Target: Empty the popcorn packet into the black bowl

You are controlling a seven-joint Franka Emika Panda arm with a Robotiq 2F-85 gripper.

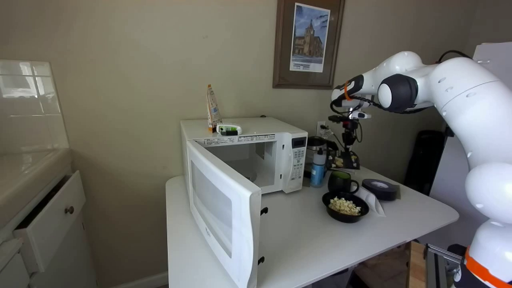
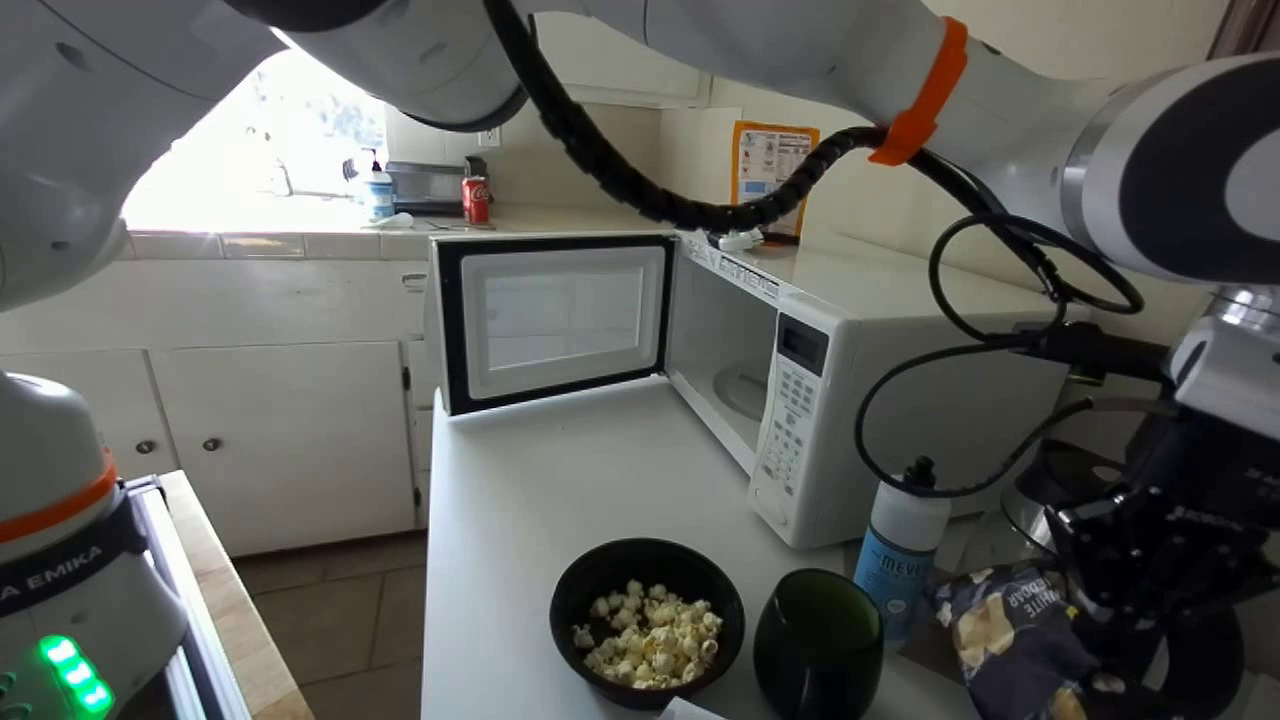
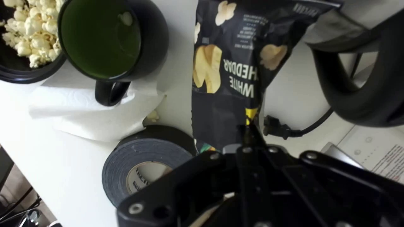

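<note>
The popcorn packet [image 1: 343,161] is a limp dark bag with yellow-beige pictures. It hangs from my gripper [image 1: 347,147], behind the mug and beside the coffee maker. In the wrist view, the jaws [image 3: 252,134] are shut on the packet [image 3: 217,107] at its edge. The packet [image 2: 1010,640] also shows in an exterior view, below the gripper [image 2: 1130,600]. The black bowl [image 1: 341,217] stands on the table, apart from the packet, and holds a heap of popcorn [image 2: 655,638]. Whether any popcorn is inside the packet is hidden.
A dark mug [image 2: 818,640], green inside, stands between bowl and packet, with one popcorn piece in it. A blue bottle [image 1: 318,172], a tape roll [image 1: 380,190], a paper towel [image 3: 94,119] and a coffee maker [image 3: 372,104] are close. The microwave [image 1: 294,160] stands with its door open.
</note>
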